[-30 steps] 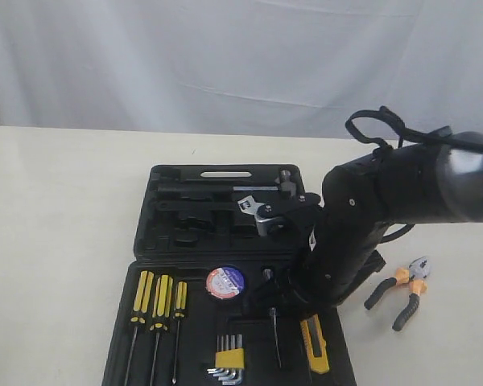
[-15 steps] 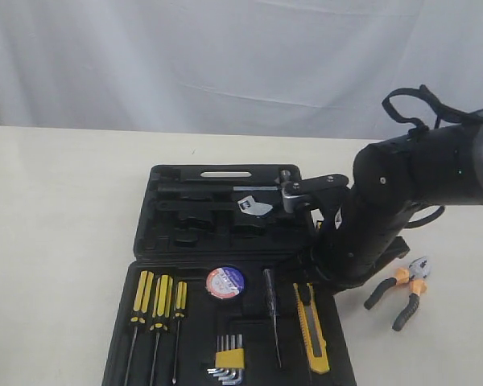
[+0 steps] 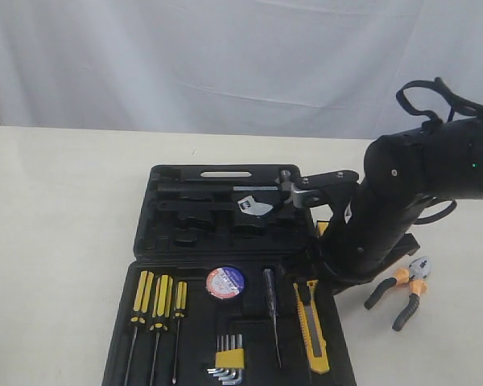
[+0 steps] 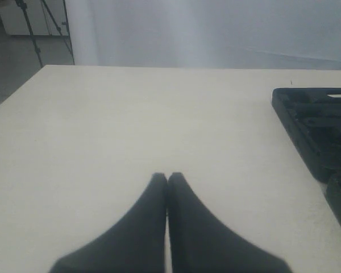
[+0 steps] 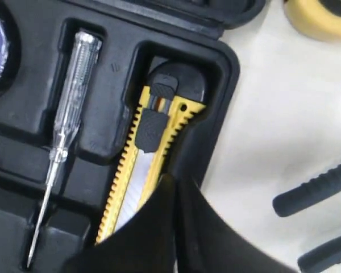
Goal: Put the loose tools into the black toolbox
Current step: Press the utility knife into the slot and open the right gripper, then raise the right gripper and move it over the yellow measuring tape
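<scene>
At the right edge of the black toolbox (image 3: 157, 241), my right fingers (image 5: 153, 233), pressed together and empty, hung over the yellow-black utility knife (image 3: 312, 328) seated in its recess. The pliers (image 3: 410, 283) lay just to their right on the worktop (image 3: 56, 241), long axis slanting, handles toward the case, open room around them. The tape measure (image 5: 321, 20) sat beside the case's rim. My left fingers (image 4: 148, 227), likewise pressed together, were well apart from both.
</scene>
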Controlling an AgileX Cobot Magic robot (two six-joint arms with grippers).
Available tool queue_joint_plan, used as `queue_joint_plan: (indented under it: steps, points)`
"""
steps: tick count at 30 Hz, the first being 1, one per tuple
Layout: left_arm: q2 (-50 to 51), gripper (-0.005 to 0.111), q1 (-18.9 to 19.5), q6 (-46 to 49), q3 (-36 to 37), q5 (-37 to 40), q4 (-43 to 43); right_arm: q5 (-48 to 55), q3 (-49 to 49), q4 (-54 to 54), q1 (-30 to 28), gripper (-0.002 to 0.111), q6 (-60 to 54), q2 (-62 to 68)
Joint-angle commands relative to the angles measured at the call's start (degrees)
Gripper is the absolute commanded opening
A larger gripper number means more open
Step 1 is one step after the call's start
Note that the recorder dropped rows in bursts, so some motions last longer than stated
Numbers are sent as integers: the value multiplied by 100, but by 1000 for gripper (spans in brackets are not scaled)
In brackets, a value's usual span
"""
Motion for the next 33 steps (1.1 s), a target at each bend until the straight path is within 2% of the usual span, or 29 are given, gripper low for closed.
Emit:
queue_joint_plan:
  steps: [1,10,17,24,33]
  points:
    - [-7,0,-27,-33,15,-31,0,109,-4,154,-318,-1,39,-308]
    - [-7,0,-27,-33,15,-31,0,1578,-1072,279,-1281,-1,-516,-496]
    - [-7,0,-27,-33,15,-31,0,2031,-2103,144,-1341,-1,-581,-288]
    - [-7,0,-27,-33,15,-31,0,2536,-3016,181,-1341,-1,-773,744]
    - [-7,0,-27,-33,15,-31,0,2534,-3381,181,-1341,-1,-523,1459]
